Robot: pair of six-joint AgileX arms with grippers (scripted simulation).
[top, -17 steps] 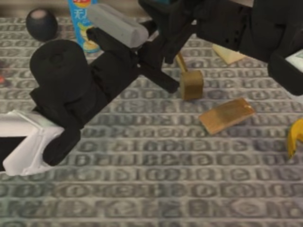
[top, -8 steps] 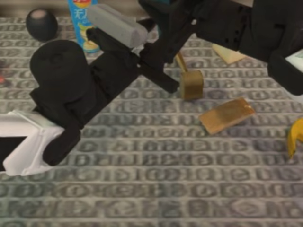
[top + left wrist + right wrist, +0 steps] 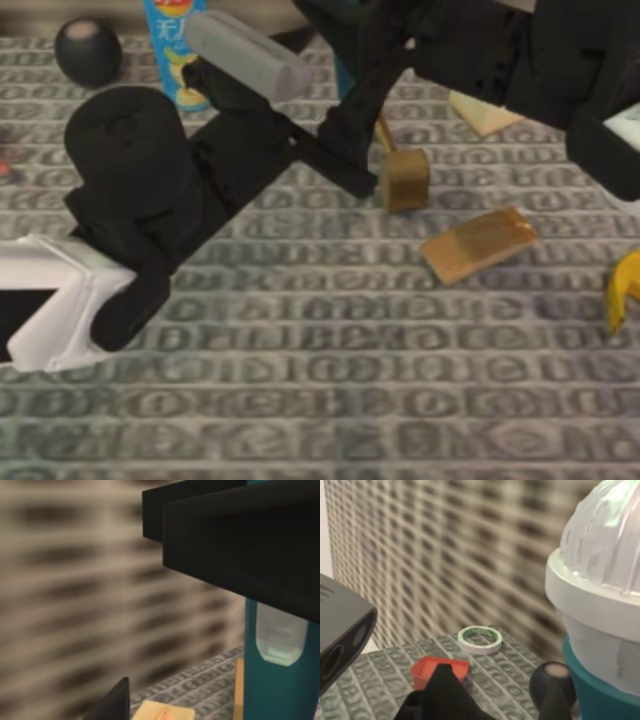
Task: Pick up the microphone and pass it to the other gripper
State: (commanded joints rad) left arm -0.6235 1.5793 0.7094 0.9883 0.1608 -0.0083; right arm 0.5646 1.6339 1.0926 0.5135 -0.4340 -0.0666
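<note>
Patterned table (image 3: 300,400), one microphone (image 3: 277,680) pinched by right claw (image 3: 345,95); left claw (image 3: 335,165) spread beside it

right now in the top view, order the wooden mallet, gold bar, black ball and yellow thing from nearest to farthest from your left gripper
From the left gripper:
1. Wooden mallet, just to its right.
2. Gold bar, farther right and nearer the bottom edge.
3. Black ball at top left.
4. Yellow thing at the right edge.

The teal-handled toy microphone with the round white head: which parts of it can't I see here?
- Top view: only a teal sliver of the microphone shows; black arms cover the rest.
- Left wrist view: head beyond the top edge, part of the handle hidden behind a black gripper finger.
- Right wrist view: handle cut off by the frame edge.
</note>
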